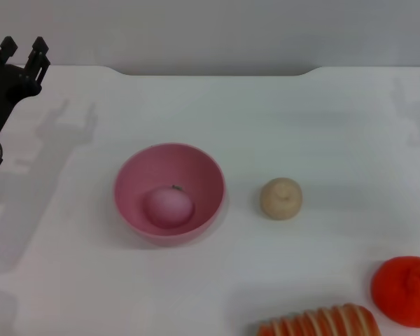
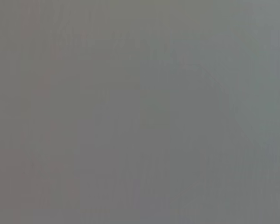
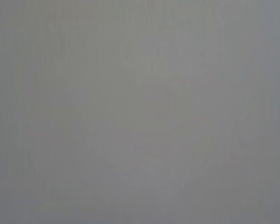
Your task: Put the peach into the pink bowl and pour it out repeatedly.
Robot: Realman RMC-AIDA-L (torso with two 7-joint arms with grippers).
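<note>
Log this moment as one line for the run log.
peach in pink bowl | left pincer open, raised far left | right arm unseen

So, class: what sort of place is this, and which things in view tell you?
Probably a robot practice bench, not a kitchen: a bare white table holding toy food, with the peach in the pink bowl, a tomato, and the left gripper raised at the far left edge.

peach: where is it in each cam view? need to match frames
Head: peach sits inside the pink bowl, left of centre on the table.
Left wrist: not in it; only flat grey.
Right wrist: not in it; only flat grey.
Shared landmark: none; the bowl shows in the head view alone. Left gripper is up at far left, empty.
</note>
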